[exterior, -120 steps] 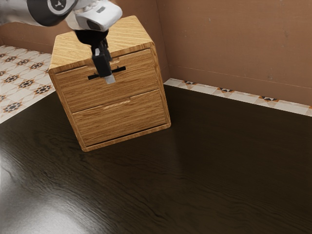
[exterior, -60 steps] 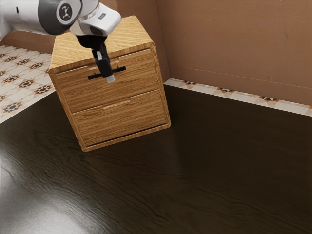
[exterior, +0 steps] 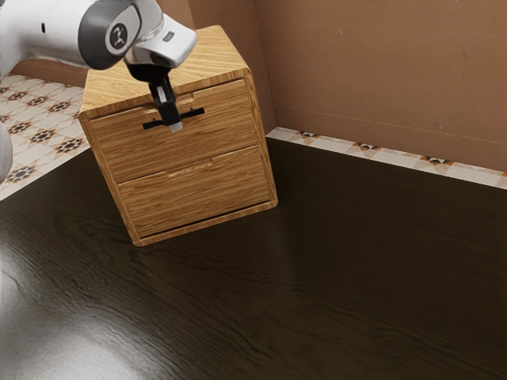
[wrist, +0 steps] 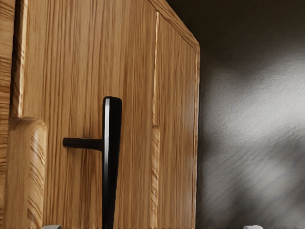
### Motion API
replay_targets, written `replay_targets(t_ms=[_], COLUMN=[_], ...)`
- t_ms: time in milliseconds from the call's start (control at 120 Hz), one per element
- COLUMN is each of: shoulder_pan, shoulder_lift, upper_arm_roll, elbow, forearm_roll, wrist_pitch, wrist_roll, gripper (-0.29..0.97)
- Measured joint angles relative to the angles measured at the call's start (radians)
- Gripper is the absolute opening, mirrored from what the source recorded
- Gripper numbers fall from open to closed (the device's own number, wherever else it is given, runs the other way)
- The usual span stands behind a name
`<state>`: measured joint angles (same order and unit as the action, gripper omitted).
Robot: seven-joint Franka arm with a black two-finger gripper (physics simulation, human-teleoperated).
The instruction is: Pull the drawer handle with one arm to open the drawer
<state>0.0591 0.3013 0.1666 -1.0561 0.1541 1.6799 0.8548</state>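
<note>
Dark, glossy wood-grain desk; plain brown wall behind it, and patterned floor tiles at the exterior view's left and along the wall's foot.

- Slim black bar handle: fixed on the upper oak-veneer drawer front, held off the wood by a short black post. The bar runs across the drawer, high on its face.
- Upper drawer: its front looks flush with the cabinet face in the exterior view, with no gap showing. It reads as shut.
- Jaws: set at the middle of the handle, pointing down and in at the drawer front. They stand apart. In the wrist view two pale fingertips sit wide of each other, with the bar between them and nearer one tip than the other. I see no contact from both sides, so there is no clamp.
- Lower drawer front: same oak, with a shallow cut lip at its upper edge. It is also flush.
- Boxy two-drawer oak cabinet: stands on the desk toward the exterior view's left, near the back corner.
- White and grey arm: comes in from the upper left, over the cabinet's top.
</note>
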Motion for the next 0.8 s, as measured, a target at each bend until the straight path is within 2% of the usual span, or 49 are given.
replay_targets(t_ms=[267,500,800], shoulder_pan=[0.033,0.032,0.030], shoulder_lift=[0.019,0.025,0.030], upper_arm_roll=[0.000,-0.008,-0.010], elbow=[0.000,-0.001,-0.003], forearm_roll=[0.018,0.011,-0.007], wrist_pitch=[0.021,0.037,0.042], wrist_roll=[0.035,0.064,0.085], gripper=[0.45,0.28,0.21])
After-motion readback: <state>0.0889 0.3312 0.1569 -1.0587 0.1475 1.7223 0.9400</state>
